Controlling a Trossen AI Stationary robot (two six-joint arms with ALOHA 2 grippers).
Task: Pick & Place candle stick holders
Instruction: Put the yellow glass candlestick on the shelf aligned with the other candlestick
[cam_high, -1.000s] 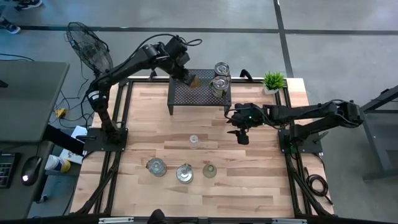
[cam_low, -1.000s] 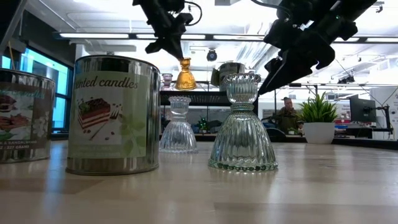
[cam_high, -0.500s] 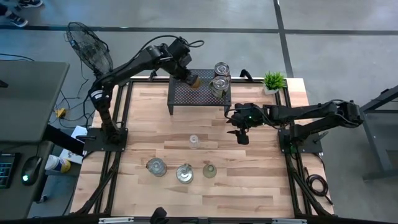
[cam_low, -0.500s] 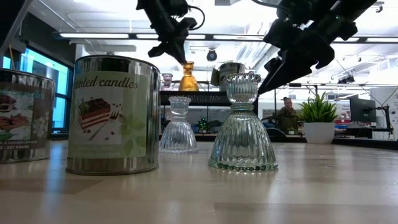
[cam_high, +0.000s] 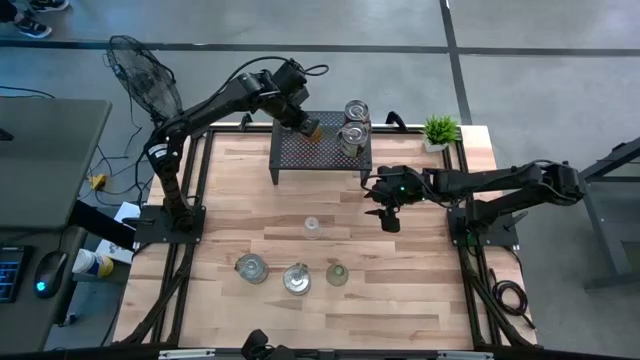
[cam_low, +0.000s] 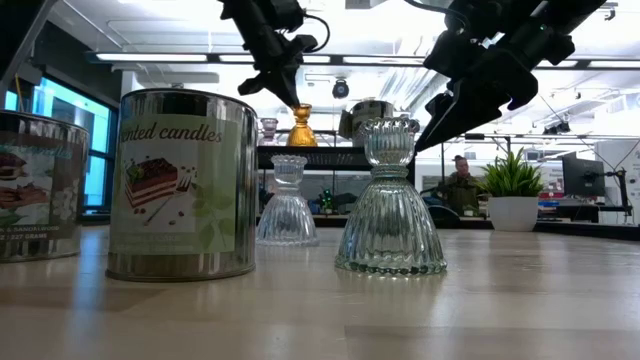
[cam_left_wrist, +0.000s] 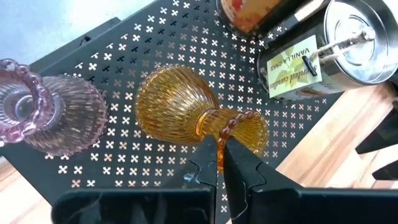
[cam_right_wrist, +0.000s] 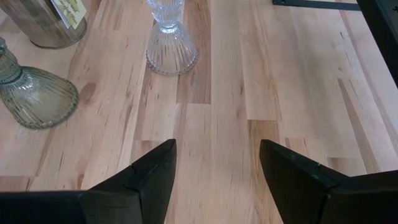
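Note:
My left gripper (cam_high: 308, 125) is over the black perforated rack (cam_high: 290, 150) at the table's far side, shut on the amber-orange holder (cam_left_wrist: 177, 106). In the low view the amber holder (cam_low: 302, 125) stands upright with its base level with the rack's top. A pinkish holder (cam_left_wrist: 43, 112) stands on the rack beside it. My right gripper (cam_right_wrist: 217, 144) is open and empty above the table's right middle (cam_high: 388, 218). A clear holder (cam_right_wrist: 171, 37) and a pale green holder (cam_right_wrist: 34, 87) stand on the wood ahead of it. My left gripper pinches the beaded rim (cam_left_wrist: 219, 142) of the amber holder's upper cup between its two fingers. The fingers come from above, slanting down. The holder is upright with its wide base down at the rack's surface; whether it rests there I cannot tell.
Two candle tins (cam_high: 353, 122) stand on the rack's right end, close to the amber holder. More tins (cam_low: 180, 185) and clear holders (cam_high: 311, 227) stand on the near half of the table. A small potted plant (cam_high: 439, 130) sits at the far right corner.
My left gripper has carried the amber holder a little toward the table's right and far edges over the rack and down toward it, still shut on the rim. The holder has stayed upright.

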